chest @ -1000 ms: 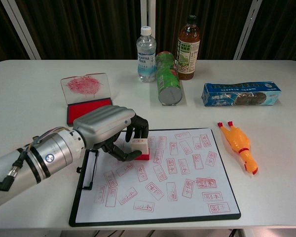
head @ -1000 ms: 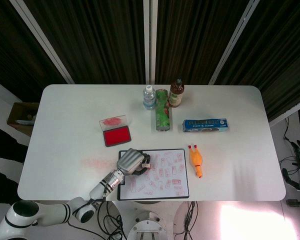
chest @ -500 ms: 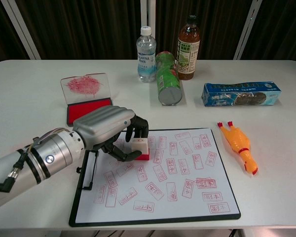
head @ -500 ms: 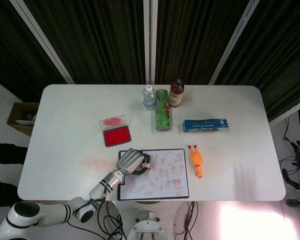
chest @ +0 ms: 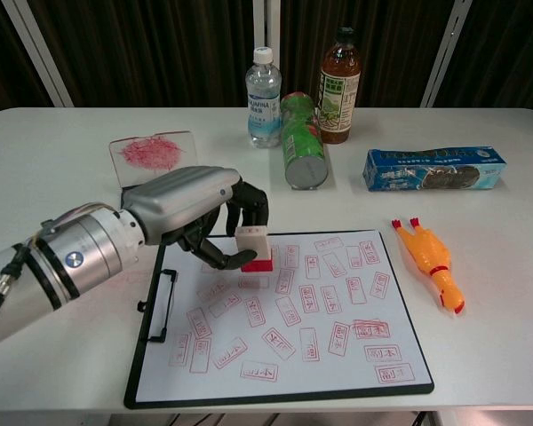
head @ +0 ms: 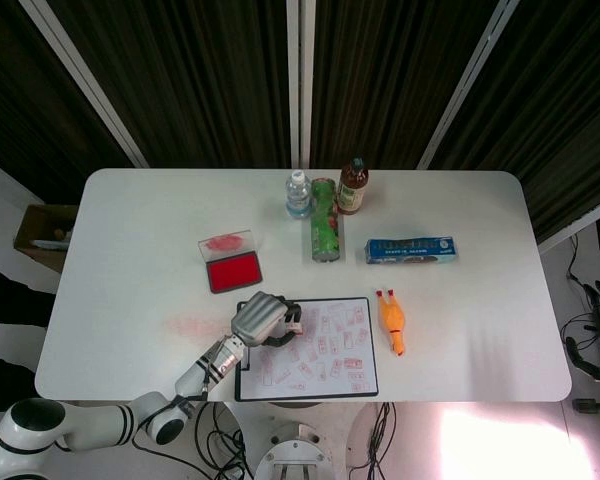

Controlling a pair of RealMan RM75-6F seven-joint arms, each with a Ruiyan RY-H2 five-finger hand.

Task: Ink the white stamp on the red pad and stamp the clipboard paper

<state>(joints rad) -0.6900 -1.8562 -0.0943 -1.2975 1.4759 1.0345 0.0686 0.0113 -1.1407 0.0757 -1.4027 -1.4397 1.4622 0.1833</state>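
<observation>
From my station, the one label I can make out is on the clear water bottle (chest: 263,98) at the back of the bench: it seems to read "AQUAFINA". The tea bottle (chest: 338,87), the green canister (chest: 302,142) and the blue box (chest: 433,168) all carry print, too small or blurred for me to read. The red stamp marks on the clipboard paper (chest: 320,311) hold characters I cannot decipher.
</observation>
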